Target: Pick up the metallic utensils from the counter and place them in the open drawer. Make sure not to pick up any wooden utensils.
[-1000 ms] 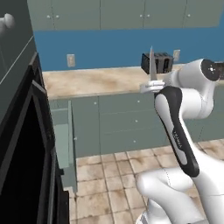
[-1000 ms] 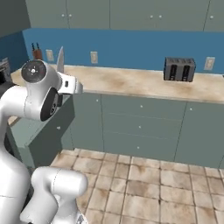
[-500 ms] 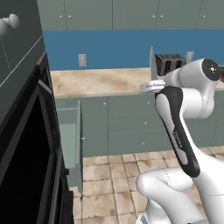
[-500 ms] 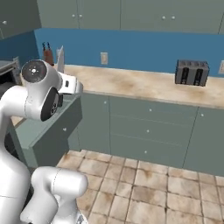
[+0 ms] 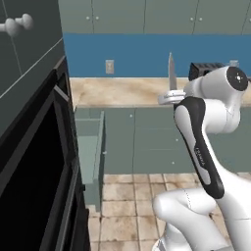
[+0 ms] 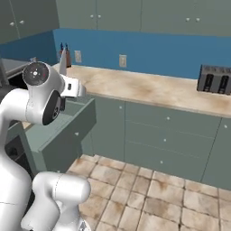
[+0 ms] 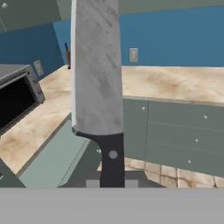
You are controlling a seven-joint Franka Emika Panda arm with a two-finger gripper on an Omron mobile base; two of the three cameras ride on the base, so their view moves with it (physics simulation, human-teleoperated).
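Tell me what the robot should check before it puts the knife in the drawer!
1. Knife held in the gripper: ok, handle sits between the fingers, blade pointing away.
2. Drawer open: ok.
3. Room inside the drawer: ok where its floor shows, looks bare.
4. Gripper over the drawer: not ok, the drawer lies lower, to the left in the hand view.
5. Path down free: cannot tell.

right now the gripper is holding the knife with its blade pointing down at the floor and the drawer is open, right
Not quite. The knife is held by its black handle with the blade pointing up, not down; the left base view shows the blade rising above the gripper. The rest holds: the open drawer stands pulled out from the cabinets.
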